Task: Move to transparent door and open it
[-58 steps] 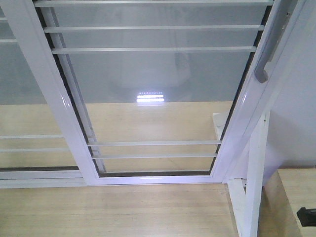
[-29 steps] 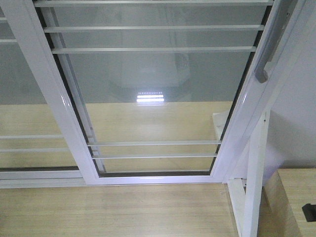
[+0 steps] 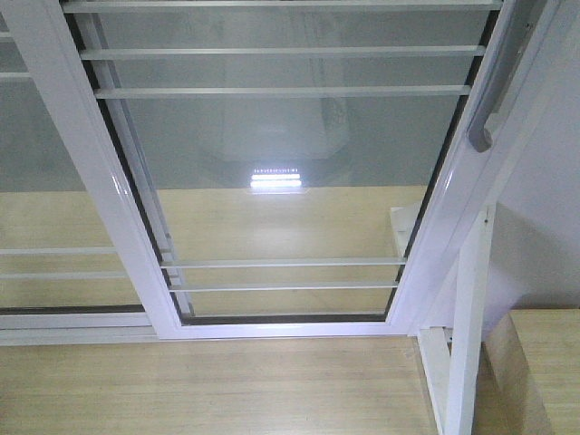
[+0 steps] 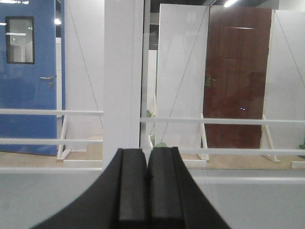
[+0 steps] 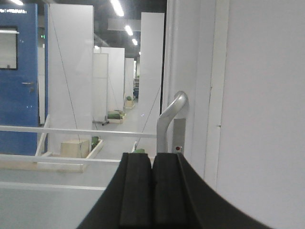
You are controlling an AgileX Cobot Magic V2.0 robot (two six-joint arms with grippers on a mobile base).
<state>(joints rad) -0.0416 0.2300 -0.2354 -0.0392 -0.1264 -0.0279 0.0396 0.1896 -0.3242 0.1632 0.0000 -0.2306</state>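
Tall clear glass door in glossy white frame [image 3: 290,145] is dead ahead, its grey curved bar handle [image 5: 164,125] upright just beyond the right gripper [image 5: 152,160], the nearer one. That and the left gripper [image 4: 147,157] are closed, empty.

1. The transparent door [image 3: 290,163] fills the way ahead; its glass blocks any reach straight through.
2. Thin white bars [image 3: 281,91] cross the pane, three high and two low.
3. The grey handle [image 5: 167,119] stands off the frame's right edge, leaving an open gap behind its bar.
4. Between the right gripper [image 5: 152,191], jaws closed, and the handle the air looks free, though depth is hard to judge.
5. A white wall [image 5: 257,95] closes the right side just beside the handle.
6. Ahead of the left gripper [image 4: 147,191], jaws together, stands a white frame post [image 4: 123,81], with glass on either side.
7. Low right, a slanted white post [image 3: 467,317] and a light-wood block [image 3: 544,362] crowd the floor.
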